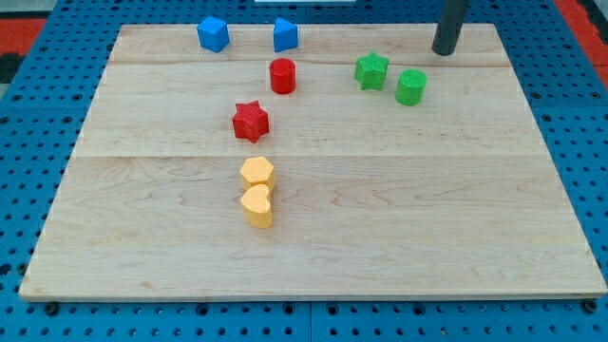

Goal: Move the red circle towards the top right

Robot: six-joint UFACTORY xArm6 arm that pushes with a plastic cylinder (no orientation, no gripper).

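Observation:
The red circle (282, 75) is a short red cylinder standing on the wooden board (380, 218), a little left of centre near the view's top. My tip (445, 51) rests near the board's top right, well to the right of the red circle and slightly higher in the view, not touching any block. A green star (371, 70) and a green cylinder (410, 86) lie between the red circle and my tip.
Two blue blocks, a cube (213, 34) and a triangular one (284, 34), sit at the top. A red star (251, 122) is below left of the red circle. A yellow hexagon (256, 173) touches a yellow heart (256, 205) mid-board.

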